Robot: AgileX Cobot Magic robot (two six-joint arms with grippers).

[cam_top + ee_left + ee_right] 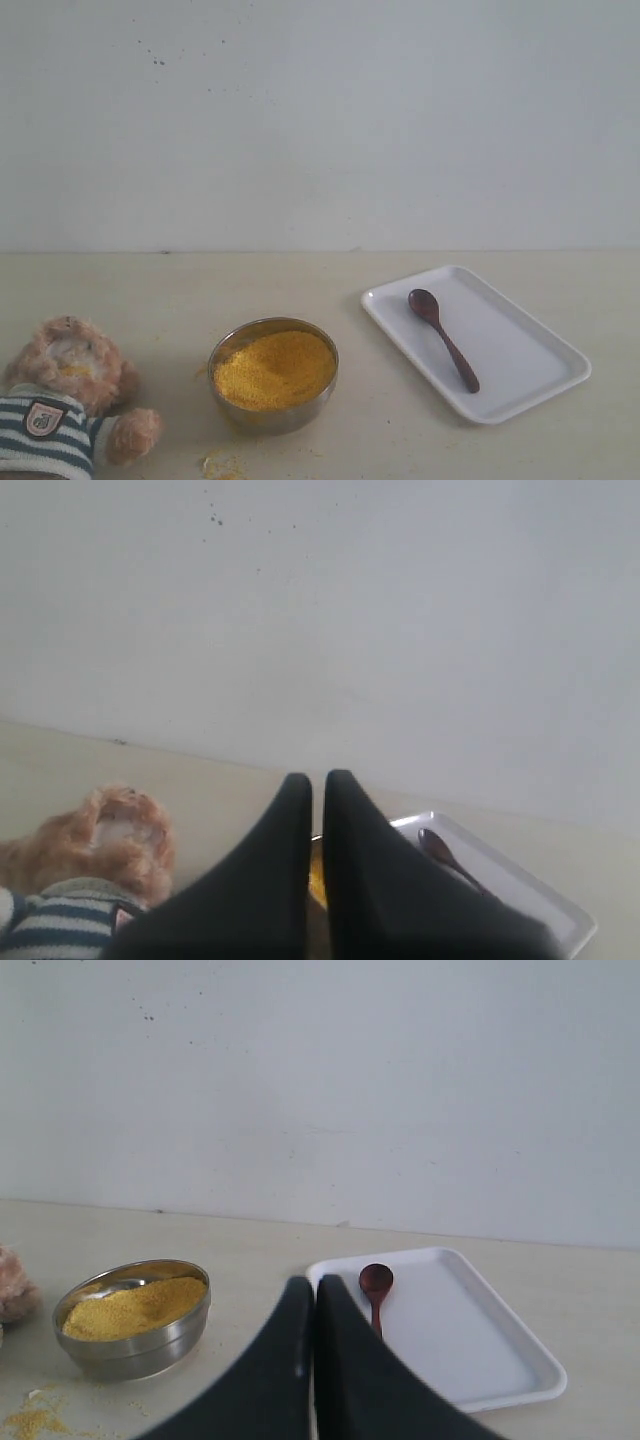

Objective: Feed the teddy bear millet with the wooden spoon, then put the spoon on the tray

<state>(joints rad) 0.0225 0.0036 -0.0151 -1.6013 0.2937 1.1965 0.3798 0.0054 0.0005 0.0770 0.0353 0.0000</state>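
The teddy bear (65, 390) lies at the front left in its striped shirt, with yellow crumbs on its muzzle. A steel bowl (273, 415) heaped with millet (274, 368) stands at the middle front. The wooden spoon (443, 338) lies on the white tray (520, 350) at the right, bowl end toward the wall. Neither gripper shows in the exterior view. My left gripper (317, 780) is shut and empty, held above the table with the teddy bear (100, 845) beyond it. My right gripper (308, 1285) is shut and empty, held above the table with the wooden spoon (376, 1290) and the tray (470, 1340) beyond it.
Millet crumbs (222, 465) are scattered on the table in front of the bowl. A pale wall (320, 120) rises behind the table.
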